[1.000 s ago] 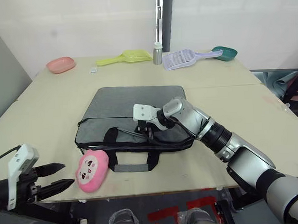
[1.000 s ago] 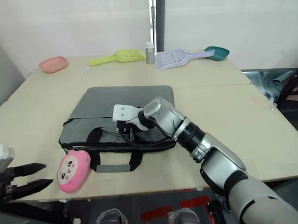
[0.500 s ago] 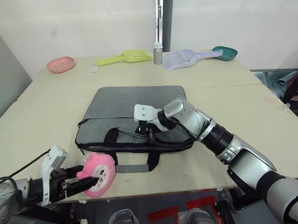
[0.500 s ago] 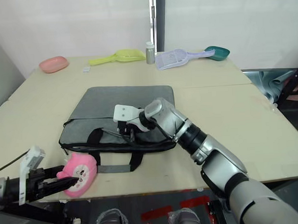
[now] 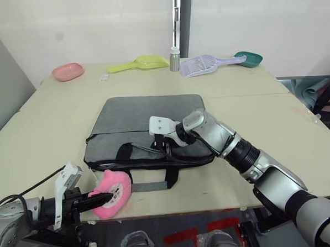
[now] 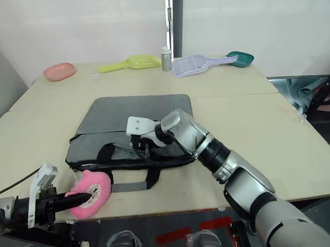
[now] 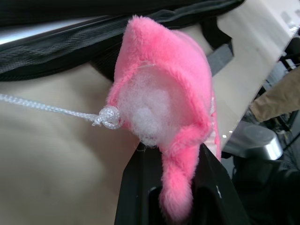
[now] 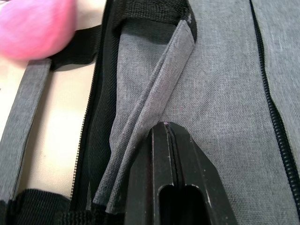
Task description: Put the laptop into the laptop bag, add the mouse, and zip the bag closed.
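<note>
My right gripper (image 5: 167, 147) hides a patch of the slim grey fabric laptop bag (image 5: 145, 116) beneath it, and a silvery edge of the laptop inside that bag shows in the dark zipper opening (image 8: 96, 117). In my left wrist view, the pink plush toy (image 7: 168, 126) covers a small part of the bag's black edge, and its face is turned away. My left gripper (image 5: 94, 201) has its fingertips buried in the pink fur. The small item (image 5: 103, 77) beside the pink oval dish (image 5: 67, 71) is too small to identify.
</note>
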### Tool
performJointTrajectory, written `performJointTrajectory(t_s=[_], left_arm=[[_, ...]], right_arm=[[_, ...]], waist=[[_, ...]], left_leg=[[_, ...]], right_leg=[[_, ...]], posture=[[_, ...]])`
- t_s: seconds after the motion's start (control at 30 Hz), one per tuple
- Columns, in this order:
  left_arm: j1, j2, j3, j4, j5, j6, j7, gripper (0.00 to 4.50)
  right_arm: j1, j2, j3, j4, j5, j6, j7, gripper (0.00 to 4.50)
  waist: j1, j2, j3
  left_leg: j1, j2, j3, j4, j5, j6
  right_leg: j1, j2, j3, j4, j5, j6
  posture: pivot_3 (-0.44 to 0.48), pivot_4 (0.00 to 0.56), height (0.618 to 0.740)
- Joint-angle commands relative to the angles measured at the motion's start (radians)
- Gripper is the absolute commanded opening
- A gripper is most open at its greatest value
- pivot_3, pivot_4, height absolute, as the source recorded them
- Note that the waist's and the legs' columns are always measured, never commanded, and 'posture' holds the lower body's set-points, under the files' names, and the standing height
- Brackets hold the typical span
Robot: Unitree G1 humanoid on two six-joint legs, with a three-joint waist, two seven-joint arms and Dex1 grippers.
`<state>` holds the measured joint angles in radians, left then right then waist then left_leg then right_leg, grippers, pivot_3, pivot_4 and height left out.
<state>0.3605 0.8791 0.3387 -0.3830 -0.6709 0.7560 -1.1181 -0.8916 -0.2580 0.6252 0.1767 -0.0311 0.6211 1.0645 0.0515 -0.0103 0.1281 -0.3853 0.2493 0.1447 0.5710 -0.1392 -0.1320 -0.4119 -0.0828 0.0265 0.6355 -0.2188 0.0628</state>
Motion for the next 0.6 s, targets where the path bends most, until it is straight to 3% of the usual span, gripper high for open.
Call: performJointTrajectory(t_s=[0.03,0.23,0.6], left_arm=[[0.013,0.023,-0.037,-0.079,-0.001,-0.014,-0.018,0.01],[-0.043,0.010,-0.078,-0.116,0.021,0.007,0.075,0.01],[-0.301,-0.173,-0.325,-0.109,0.061,0.114,0.327,0.01]], right_arm=[[0.022,-0.003,0.015,0.000,-0.013,0.018,0.006,0.00],[0.025,-0.003,0.015,0.000,-0.013,0.026,0.013,0.00],[0.037,0.001,0.016,-0.022,-0.009,0.054,0.019,0.00]], waist=[[-0.002,0.000,0.000],[-0.003,0.001,0.000],[0.005,0.005,-0.007]], left_leg=[[0.000,0.000,0.000,0.000,0.000,0.000],[0.001,0.000,0.000,0.000,0.000,0.000],[0.001,-0.001,0.000,0.004,0.000,0.000]], right_leg=[[0.000,0.000,0.000,0.000,0.000,0.000],[0.000,0.000,0.000,0.002,0.000,0.000],[0.001,-0.001,0.001,0.004,0.000,0.000]], posture=[[0.000,0.150,0.740],[0.000,0.150,0.740],[0.000,0.150,0.740]])
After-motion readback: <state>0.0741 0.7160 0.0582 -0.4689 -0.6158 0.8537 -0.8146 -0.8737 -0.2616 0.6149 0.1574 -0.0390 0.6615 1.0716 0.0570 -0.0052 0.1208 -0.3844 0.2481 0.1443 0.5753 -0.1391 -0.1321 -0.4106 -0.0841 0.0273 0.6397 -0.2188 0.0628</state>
